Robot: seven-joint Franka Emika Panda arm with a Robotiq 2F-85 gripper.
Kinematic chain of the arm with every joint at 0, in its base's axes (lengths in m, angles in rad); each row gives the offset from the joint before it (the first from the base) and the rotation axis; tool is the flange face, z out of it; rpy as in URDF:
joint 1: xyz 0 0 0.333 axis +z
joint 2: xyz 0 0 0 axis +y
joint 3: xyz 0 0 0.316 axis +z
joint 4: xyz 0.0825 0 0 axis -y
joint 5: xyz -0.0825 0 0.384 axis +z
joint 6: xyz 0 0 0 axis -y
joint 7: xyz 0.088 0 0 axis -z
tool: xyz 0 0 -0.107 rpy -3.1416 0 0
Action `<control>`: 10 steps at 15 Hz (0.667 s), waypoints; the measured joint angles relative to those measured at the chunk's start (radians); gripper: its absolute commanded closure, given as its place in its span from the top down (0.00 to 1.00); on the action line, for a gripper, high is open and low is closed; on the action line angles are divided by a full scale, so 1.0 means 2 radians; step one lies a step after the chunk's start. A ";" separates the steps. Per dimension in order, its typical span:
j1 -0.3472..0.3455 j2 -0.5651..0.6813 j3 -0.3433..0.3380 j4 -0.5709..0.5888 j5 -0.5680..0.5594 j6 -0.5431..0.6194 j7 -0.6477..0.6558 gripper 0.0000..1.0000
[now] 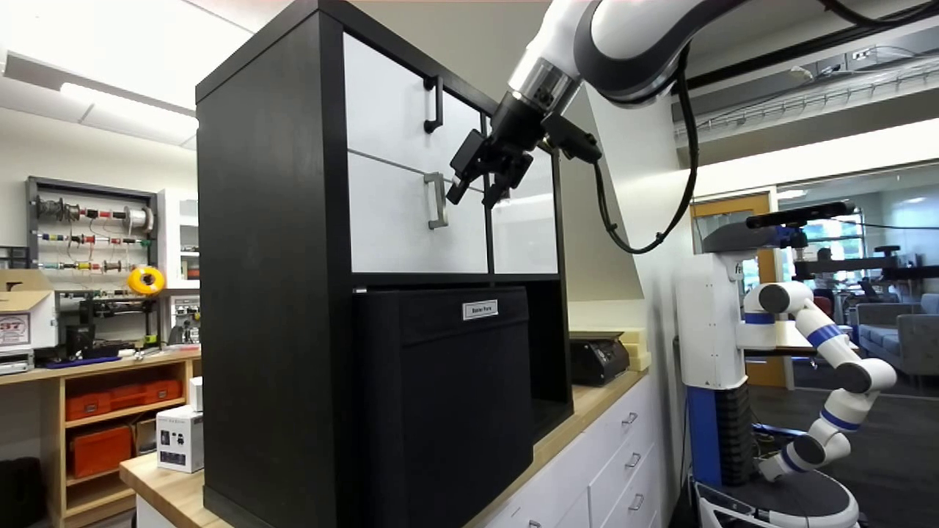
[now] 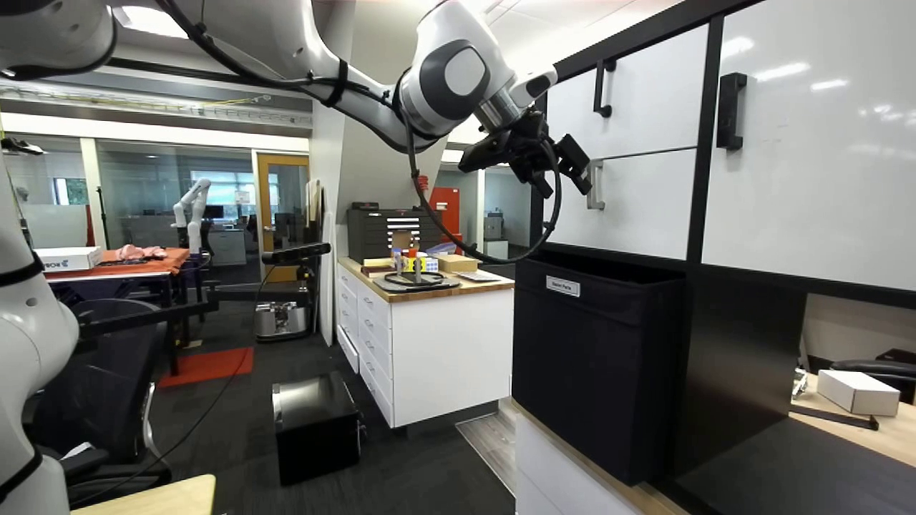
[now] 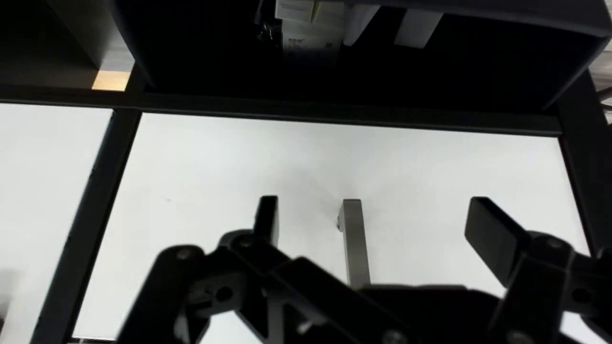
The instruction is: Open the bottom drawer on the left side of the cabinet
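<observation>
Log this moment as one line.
bottom drawer: shut | gripper: open | silver-grey handle: between the jaws in wrist view, not gripped | next, probably: move in, close on it

Rounded white arm (image 1: 623, 40), black claw (image 1: 475, 195)

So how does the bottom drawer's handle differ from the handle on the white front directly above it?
The bottom drawer has a silver-grey handle; the white front above has a black handle. In the wrist view, the silver-grey handle appears between the jaws of the open pincer; the black handle isn't visible there. Both are mounted upright.
</observation>
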 measured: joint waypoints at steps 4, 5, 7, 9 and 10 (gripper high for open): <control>0.000 0.024 -0.002 0.024 -0.001 0.019 0.000 0.75; 0.000 0.030 -0.002 0.031 -0.003 0.024 0.000 0.74; -0.001 0.042 -0.002 0.044 -0.005 0.029 0.000 0.60; -0.001 0.052 -0.002 0.056 -0.008 0.032 0.000 0.47; -0.001 0.056 -0.002 0.060 -0.009 0.032 0.000 0.41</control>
